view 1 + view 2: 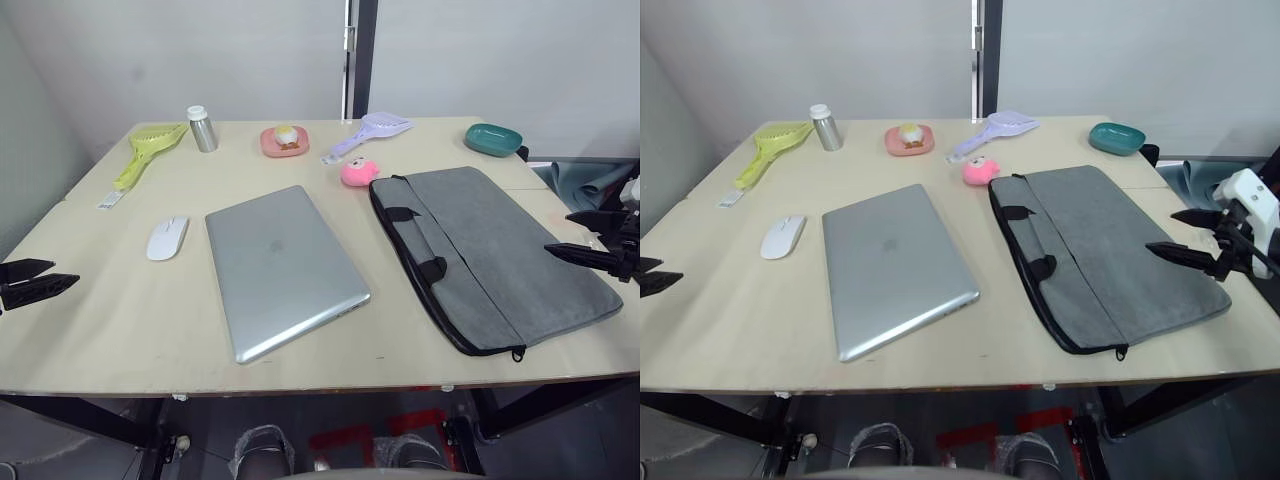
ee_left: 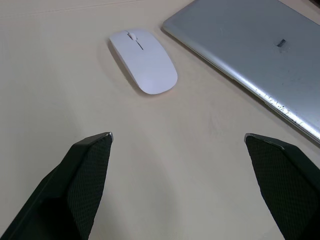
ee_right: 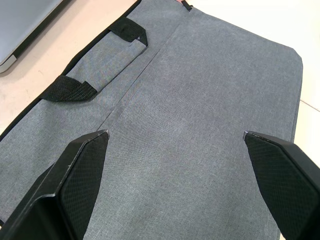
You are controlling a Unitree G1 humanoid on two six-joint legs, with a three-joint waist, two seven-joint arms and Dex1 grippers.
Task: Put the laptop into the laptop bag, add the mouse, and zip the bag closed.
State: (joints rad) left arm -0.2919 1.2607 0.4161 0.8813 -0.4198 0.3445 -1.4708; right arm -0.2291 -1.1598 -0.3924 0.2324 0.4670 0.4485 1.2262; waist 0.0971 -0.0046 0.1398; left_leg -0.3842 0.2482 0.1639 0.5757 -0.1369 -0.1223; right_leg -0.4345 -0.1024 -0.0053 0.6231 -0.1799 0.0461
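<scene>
**Laptop lies between the two grippers; bag lies on the right arm's side**

The laptop rests flat and closed in the middle of the table, lid up. Its long axis runs from the far edge toward the near edge, turned slightly so that the near end swings toward the near right corner. It touches neither neighbouring item.

The laptop bag lies flat toward the right edge, just beside the laptop and roughly parallel to it. The strap handles and the zipper edging face the laptop, so the opening appears to sit on that long side. Judged from its flat shape, the bag holds nothing yet.

The mouse lies on the opposite side, near the laptop's far left corner and apart from it.

The right gripper hovers over the bag's right portion, fingers spread wide, holding nothing. The left gripper hovers near the left edge, fingers spread wide and empty, pointing toward the mouse.

Assessment: the first step, getting the laptop into the bag, is not yet begun. The insertion requires a sideways slide toward the right edge. The right arm is nearer the bag; the left arm is nearer the mouse and the laptop's left long side.
</scene>
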